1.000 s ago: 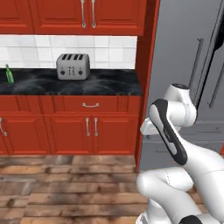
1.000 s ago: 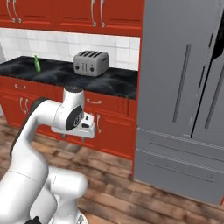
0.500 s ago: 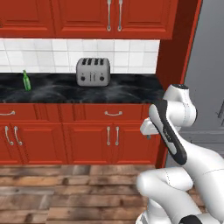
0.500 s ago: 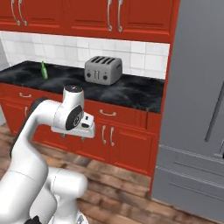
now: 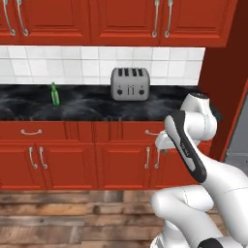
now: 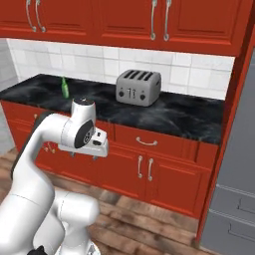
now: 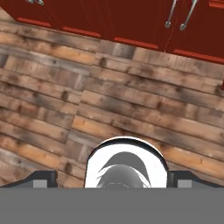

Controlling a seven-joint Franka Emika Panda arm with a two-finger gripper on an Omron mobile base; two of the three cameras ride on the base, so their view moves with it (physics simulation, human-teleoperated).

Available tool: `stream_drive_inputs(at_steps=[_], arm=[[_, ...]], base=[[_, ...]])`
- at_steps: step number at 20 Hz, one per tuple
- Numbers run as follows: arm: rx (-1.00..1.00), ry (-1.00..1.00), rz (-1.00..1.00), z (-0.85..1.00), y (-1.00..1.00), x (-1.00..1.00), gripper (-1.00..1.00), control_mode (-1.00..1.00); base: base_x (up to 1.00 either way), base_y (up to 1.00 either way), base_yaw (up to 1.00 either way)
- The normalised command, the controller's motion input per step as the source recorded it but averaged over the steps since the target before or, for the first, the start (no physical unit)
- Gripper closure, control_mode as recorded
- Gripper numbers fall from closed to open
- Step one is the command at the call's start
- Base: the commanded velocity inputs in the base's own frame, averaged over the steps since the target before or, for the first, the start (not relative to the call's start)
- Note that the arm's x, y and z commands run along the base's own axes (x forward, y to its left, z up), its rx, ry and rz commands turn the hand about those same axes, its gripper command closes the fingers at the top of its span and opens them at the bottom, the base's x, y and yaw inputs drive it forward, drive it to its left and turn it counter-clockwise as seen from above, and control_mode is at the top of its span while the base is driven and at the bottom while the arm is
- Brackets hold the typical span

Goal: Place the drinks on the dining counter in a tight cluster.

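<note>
Green bottle point(image 5: 55, 94) upright on black counter point(image 5: 92, 109) | wood floor point(image 7: 109, 109) | tool point(image 6: 84, 154) wide open, empty

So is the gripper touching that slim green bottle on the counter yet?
Apart. In the right base view the green bottle stands on the black counter near the wall, while the gripper hangs open below the counter edge, in front of the drawers, with clear space between them.

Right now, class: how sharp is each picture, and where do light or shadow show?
Left base view: soft, the green bottle slightly blurred, the toaster evenly lit. Right base view: crisper, shadow under the wall cabinets. Hand view: sharp floor planks, flat light.
</note>
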Motion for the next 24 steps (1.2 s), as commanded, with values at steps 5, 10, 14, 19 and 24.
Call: stream_drive_inputs(at_steps=[5, 10, 14, 19, 24], arm=[[0.0, 0.0, 0.0, 0.0, 0.0, 0.0, -1.0, 1.0], [0.0, 0.0, 0.0, 0.0, 0.0, 0.0, -1.0, 1.0], [0.0, 0.0, 0.0, 0.0, 0.0, 0.0, -1.0, 1.0], [0.0, 0.0, 0.0, 0.0, 0.0, 0.0, -1.0, 1.0], [0.0, 0.0, 0.0, 0.0, 0.0, 0.0, -1.0, 1.0]], base=[[0.57, 0.65, 0.0], [0.57, 0.66, 0.0], [0.6, 0.63, -0.01], [0.61, 0.62, -0.06], [0.68, 0.52, -0.18]])
